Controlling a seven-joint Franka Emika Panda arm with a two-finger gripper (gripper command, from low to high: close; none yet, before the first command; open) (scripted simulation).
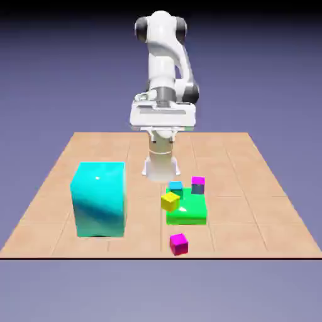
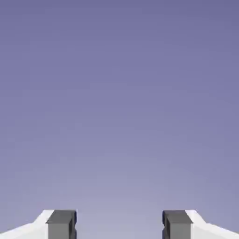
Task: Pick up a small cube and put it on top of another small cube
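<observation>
gripper (image 2: 119, 224) has its jaws spread wide w/ nothing between them, both grey fingertips (image 2: 61, 223) visible at the bottom of the hand view and only blank blue-violet backdrop past them. so the hand isn't looking at the table at all rn. in the exterior view the hand sits high up near the base at the far end of the table (image 1: 56, 188), well apart from every block.

the thing that matters: the all-magenta small cube (image 1: 179, 243) is alone near the table's front edge, way out toward the camera and far below the hand. it's a cube so no long axis to line up w/, any square-on approach should do imo.

drop spot is the other small cube (image 1: 198, 184), magenta top w/ blue-grey side, at the far right corner of the green slab (image 1: 187, 212), near a teal cube (image 1: 175, 187) and a yellow cube (image 1: 170, 201). big cyan block (image 1: 99, 199) is off to the exterior view's left, prob not in the way.
</observation>
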